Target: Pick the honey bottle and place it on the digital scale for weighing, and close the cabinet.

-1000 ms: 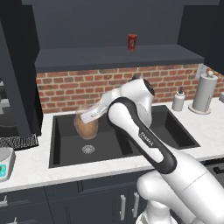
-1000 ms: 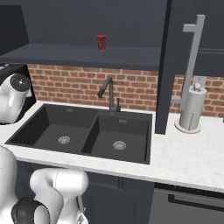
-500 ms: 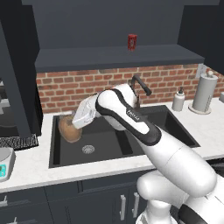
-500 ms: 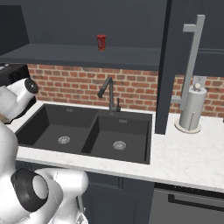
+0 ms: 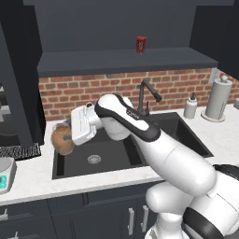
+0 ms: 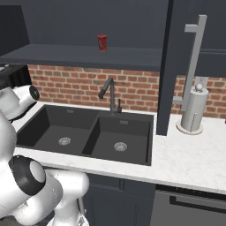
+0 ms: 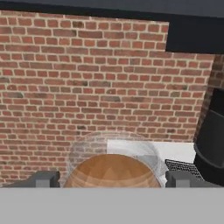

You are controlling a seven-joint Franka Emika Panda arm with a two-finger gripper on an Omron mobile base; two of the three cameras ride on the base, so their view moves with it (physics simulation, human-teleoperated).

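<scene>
The honey bottle point(image 5: 60, 140), a rounded amber jar, hangs above the sink's left rim with my gripper point(image 5: 70, 138) shut on it from the right. Seen along the hand, the honey bottle point(image 7: 113, 169) sits between the two dark fingertips point(image 7: 43, 179), facing the brick wall. The digital scale point(image 5: 3, 176) stands on the counter at the far left, lower than the bottle, its teal display showing. The navy cabinet point(image 5: 116, 32) above is open, its shelf exposed. One cabinet door point(image 6: 170, 66) stands out edge-on with its long silver handle point(image 6: 194, 57).
A red can point(image 5: 141, 45) stands on the cabinet shelf. The black double sink point(image 5: 140, 154) lies under the arm, the faucet behind it. A soap dispenser point(image 5: 190, 107) and paper towel roll point(image 5: 218, 98) stand at the right. A dark grid mat point(image 5: 18, 151) lies left of the sink.
The arm has swung left with the honey bottle in its grip, from over the left sink basin to the basin's left rim, closer to the scale.
</scene>
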